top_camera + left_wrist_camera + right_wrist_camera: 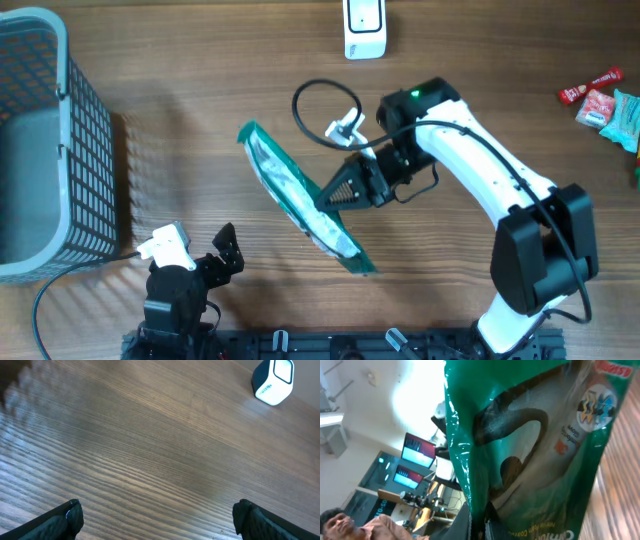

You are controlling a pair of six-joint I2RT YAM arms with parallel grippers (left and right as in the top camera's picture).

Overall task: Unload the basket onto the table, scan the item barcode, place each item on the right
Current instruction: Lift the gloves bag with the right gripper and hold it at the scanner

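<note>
The item is a green packet of work gloves, held up off the table and tilted edge-on in the overhead view. My right gripper is shut on its right edge. The right wrist view is filled by the packet, with the shut gripper pinching its lower edge. No barcode shows in any view. The white and blue scanner stands at the table's far edge; it also appears top right in the left wrist view as the scanner. My left gripper rests open at the front left, its jaws wide over bare wood.
A grey wire basket stands at the far left. Several small snack packets lie at the right edge. A black cable loop hangs by the right wrist.
</note>
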